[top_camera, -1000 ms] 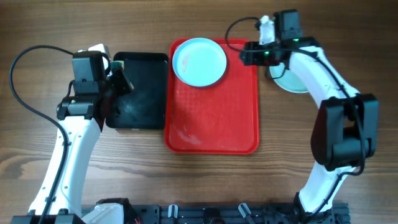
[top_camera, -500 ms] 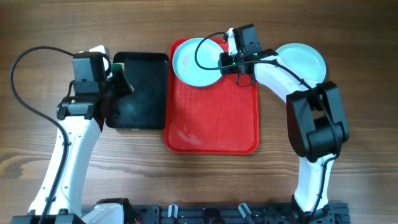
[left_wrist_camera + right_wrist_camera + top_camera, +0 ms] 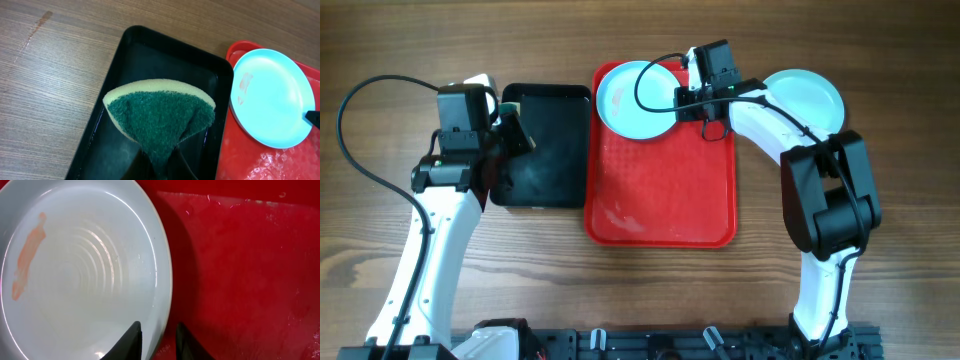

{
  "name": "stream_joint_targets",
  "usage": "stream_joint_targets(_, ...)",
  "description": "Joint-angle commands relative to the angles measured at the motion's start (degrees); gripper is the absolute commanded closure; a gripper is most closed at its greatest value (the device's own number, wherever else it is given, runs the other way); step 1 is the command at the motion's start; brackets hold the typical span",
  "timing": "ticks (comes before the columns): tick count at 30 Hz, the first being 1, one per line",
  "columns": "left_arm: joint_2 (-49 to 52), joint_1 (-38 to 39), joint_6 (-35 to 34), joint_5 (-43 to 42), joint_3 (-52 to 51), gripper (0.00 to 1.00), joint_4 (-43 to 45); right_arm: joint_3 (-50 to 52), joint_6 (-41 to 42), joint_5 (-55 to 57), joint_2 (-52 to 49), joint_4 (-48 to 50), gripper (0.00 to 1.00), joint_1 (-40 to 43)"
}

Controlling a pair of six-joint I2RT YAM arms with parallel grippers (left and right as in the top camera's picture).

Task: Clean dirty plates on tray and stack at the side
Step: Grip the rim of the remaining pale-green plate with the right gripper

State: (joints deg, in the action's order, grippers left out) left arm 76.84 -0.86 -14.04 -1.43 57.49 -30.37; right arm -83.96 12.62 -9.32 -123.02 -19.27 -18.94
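On the red tray [image 3: 660, 200], the right claw [image 3: 158, 327] straddles the plate [image 3: 85, 270] at its rim, clamp uncertain; a shallow bite could slip.

A pale plate [image 3: 85, 275] lay on the red tray [image 3: 240, 270], with an orange smear [image 3: 27, 262] on its left. The hand's [image 3: 157, 339] two dark fingers [image 3: 132, 340] stood at the bottom, one over the plate, one over the tray, the rim between.
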Motion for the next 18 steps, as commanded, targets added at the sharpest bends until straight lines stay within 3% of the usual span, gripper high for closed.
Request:
stream_joint_targets(1, 0.1, -0.1, 0.8, -0.5, 0.5, 0.96, 0.1, 1.0, 2.6, 1.0, -1.3, 0.9, 0.77, 0.2)
stream_joint_targets(5, 0.1, -0.1, 0.8, -0.5, 0.5, 0.96, -0.2, 1.2, 4.2, 2.5, -1.3, 1.8, 0.85, 0.1)
stream_joint_targets(10, 0.1, -0.1, 0.8, -0.5, 0.5, 0.96, -0.2, 1.2, 4.3, 2.5, -1.3, 1.2, 0.84, 0.1)
stream_joint_targets(12, 0.1, -0.1, 0.8, -0.5, 0.5, 0.96, -0.2, 1.2, 4.3, 2.5, -1.3, 1.0, 0.78, 0.1)
stream_joint_targets(18, 0.1, -0.1, 1.3, -0.5, 0.5, 0.96, -0.1, 1.2, 5.6, 2.5, -1.4, 0.8, 0.79, 0.1)
